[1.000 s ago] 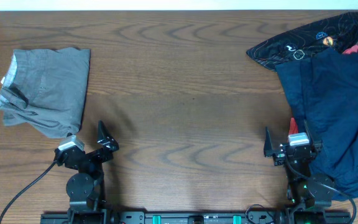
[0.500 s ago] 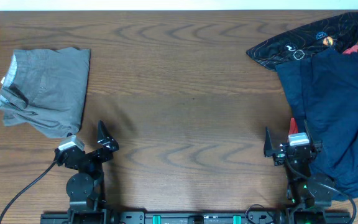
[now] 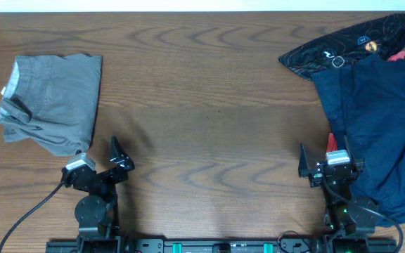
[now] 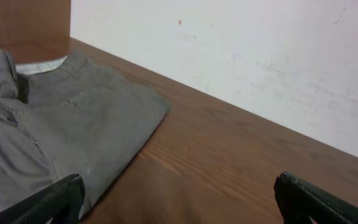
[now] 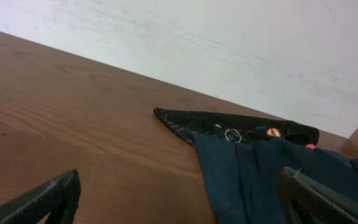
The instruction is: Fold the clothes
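**Wood table, clothes at both ends, both grippers apart**

I see a brown wood table [image 3: 209, 105] w/ a white wall [image 4: 260, 62] at the far edge. The clothes sit in 2 spots, well apart, w/ bare wood between them.

Left side: a grey garment [image 3: 51, 102] lies folded flat near the left edge. Its near end is a bit bunched up. In the left wrist cam it [image 4: 61, 137] fills the left part of the pic, and a pale band shows at its far end.

Right side: a pile. The big navy trousers [image 3: 378, 119] lie loose and crumpled, from the far right corner down to the near edge. A black printed garment [image 3: 350, 42] pokes out from under them at the far side, its tip pointing left. A bit of a red garment [image 3: 397, 56] peeks out between the black one and the navy one. The right wrist cam shows the same: black tip [image 5: 229, 127], navy cloth [image 5: 253, 180], a small red bit [image 5: 309, 147].

The left gripper [image 3: 121, 156] is raised at the near edge, just beside the grey garment's near corner. Its fingers [image 4: 55, 196] are wide apart and hold nothing.

The right gripper [image 3: 325, 156] is at the near edge too, just beside the left edge of the trousers. Its fingers [image 5: 48, 196] are wide apart too, nothing between them.
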`<state>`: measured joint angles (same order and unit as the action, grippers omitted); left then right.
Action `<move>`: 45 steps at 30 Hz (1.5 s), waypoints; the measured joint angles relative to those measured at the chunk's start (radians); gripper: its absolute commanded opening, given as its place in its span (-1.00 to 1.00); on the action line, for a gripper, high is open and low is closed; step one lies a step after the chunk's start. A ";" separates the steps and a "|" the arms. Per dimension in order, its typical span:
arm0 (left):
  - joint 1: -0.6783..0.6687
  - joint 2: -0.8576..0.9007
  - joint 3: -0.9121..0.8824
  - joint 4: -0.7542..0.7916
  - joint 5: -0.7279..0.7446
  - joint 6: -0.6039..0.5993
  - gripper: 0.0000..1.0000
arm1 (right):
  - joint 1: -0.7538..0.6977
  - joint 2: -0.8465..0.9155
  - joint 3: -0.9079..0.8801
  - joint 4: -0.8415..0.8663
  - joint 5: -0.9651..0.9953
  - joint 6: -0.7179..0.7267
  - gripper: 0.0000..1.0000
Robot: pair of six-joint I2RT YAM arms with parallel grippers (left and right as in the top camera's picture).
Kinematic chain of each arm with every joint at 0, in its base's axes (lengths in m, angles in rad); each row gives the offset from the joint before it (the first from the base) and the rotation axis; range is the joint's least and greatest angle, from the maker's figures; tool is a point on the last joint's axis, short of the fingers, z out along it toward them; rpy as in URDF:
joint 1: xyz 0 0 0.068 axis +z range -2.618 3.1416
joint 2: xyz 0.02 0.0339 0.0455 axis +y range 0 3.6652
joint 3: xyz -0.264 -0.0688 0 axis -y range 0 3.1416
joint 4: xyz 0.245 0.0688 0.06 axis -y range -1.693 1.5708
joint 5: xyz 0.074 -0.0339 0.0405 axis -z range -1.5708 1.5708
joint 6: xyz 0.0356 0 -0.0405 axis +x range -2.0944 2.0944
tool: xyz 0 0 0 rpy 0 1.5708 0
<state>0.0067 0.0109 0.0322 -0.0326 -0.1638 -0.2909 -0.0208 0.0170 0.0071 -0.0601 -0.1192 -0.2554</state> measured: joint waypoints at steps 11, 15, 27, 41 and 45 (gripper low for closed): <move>0.000 0.000 0.000 0.000 0.000 0.000 0.96 | 0.000 0.000 0.000 0.000 0.000 0.000 0.99; 0.000 0.000 0.000 0.000 0.000 0.000 0.96 | 0.000 0.000 0.000 0.000 0.000 0.000 0.99; 0.000 0.000 0.000 0.000 0.000 0.000 0.95 | 0.000 0.000 0.000 0.001 -0.018 0.000 0.98; 0.000 0.045 0.031 -0.077 0.093 -0.001 0.96 | 0.000 0.019 0.053 -0.079 -0.002 0.122 0.99; 0.000 0.148 0.126 -0.188 0.113 -0.002 0.96 | 0.000 0.109 0.167 -0.166 0.040 0.135 0.98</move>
<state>0.0067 0.1589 0.1585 -0.2211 -0.0513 -0.2924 -0.0208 0.1265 0.1745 -0.2256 -0.0795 -0.1200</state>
